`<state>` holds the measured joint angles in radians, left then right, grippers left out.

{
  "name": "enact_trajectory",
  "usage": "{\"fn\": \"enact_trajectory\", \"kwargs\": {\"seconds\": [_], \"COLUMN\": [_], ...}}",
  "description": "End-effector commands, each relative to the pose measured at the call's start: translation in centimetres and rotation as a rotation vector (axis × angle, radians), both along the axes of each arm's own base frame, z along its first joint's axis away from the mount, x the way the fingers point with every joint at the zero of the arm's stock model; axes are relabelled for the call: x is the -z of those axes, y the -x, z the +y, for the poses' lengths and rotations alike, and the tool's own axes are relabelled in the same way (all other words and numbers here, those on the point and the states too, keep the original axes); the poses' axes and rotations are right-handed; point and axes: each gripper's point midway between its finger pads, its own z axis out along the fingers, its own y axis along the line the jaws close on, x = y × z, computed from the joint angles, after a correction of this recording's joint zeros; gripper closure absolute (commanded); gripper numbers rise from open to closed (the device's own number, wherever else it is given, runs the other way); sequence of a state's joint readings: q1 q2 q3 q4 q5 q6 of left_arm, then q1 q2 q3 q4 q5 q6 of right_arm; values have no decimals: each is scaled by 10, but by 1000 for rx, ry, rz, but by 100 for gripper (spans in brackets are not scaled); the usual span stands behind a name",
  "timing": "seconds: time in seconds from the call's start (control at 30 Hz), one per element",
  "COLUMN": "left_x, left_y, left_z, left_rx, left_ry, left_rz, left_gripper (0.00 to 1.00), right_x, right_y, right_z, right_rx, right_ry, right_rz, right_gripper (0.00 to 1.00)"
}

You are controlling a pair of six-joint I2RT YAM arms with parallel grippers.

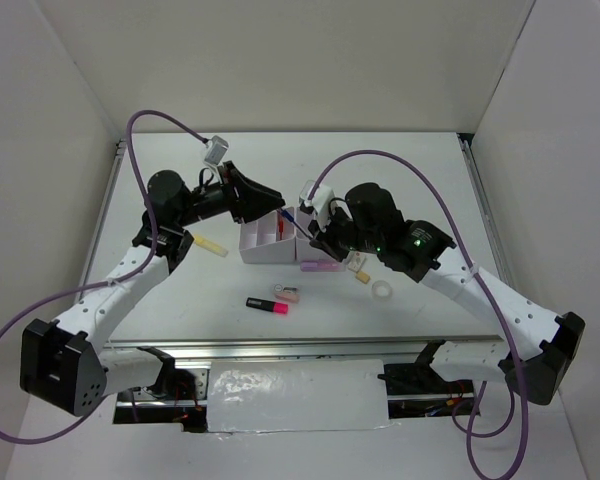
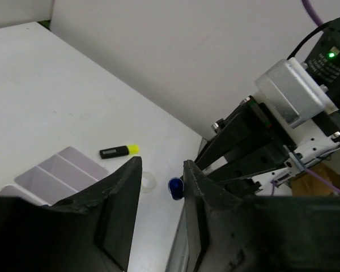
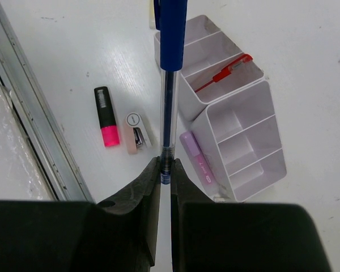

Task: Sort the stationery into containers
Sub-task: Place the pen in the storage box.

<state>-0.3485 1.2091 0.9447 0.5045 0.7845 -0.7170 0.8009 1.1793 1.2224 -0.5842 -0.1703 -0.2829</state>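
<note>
Ok, right gripper (image 3: 165, 165) is pinched on the blue pen (image 3: 171, 85) at one end, and the pen points out over the organiser (image 3: 238, 122). Table rail (image 3: 22, 96) runs close by, with open table past the organiser. Purple marker (image 3: 195, 158) lies along its wall, pink highlighter (image 3: 106, 116) and eraser (image 3: 136, 133) near. Left gripper (image 2: 161, 170) hangs at the pen's far end, jaws narrowly apart, clamping nothing.
</note>
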Motion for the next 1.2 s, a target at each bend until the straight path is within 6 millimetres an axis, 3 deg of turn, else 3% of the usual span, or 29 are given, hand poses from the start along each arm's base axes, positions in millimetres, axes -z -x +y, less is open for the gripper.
{"fn": "enact_trajectory", "kwargs": {"seconds": [0.0, 0.17, 0.2, 0.23, 0.27, 0.37, 0.43, 0.57, 0.63, 0.77, 0.9, 1.17], "left_x": [-30, -27, -26, -28, -27, -22, -11, 3, 11, 26, 33, 62], "left_y": [13, 15, 15, 14, 12, -6, -27, -54, -65, -87, -104, -110], "left_z": [-10, -14, -14, -14, -13, -6, 6, 26, 39, 45, 42, 18], "left_rx": [70, 87, 87, 79, 67, -16, -103, -221, -287, -334, -337, -267], "left_ry": [66, 56, 51, 42, 30, -39, -126, -329, -401, -510, -548, -549], "left_rz": [-83, -68, -67, -83, -89, -97, -89, -156, -183, -217, -204, -162], "left_gripper": [58, 80, 85, 89, 99, 100, 100, 100, 100, 100, 100, 100], "right_x": [-21, -25, -27, -26, -28, -25, -21, -12, -6, 10, 14, 26], "right_y": [-5, -9, -10, -10, -11, -17, -24, -45, -48, -56, -64, -69], "right_z": [6, 7, 6, 5, 3, -10, -28, -74, -90, -121, -142, -166], "right_rx": [-8, 8, 14, 16, 21, 84, 139, 267, 305, 387, 474, 570], "right_ry": [-50, -59, -62, -56, -52, -33, -30, -10, -11, 4, -16, -24], "right_rz": [-76, -90, -93, -92, -102, -120, -106, -84, -72, -22, 9, 60], "right_gripper": [100, 100, 95, 83, 53, 28, 22, 21, 21, 23, 23, 23]}}
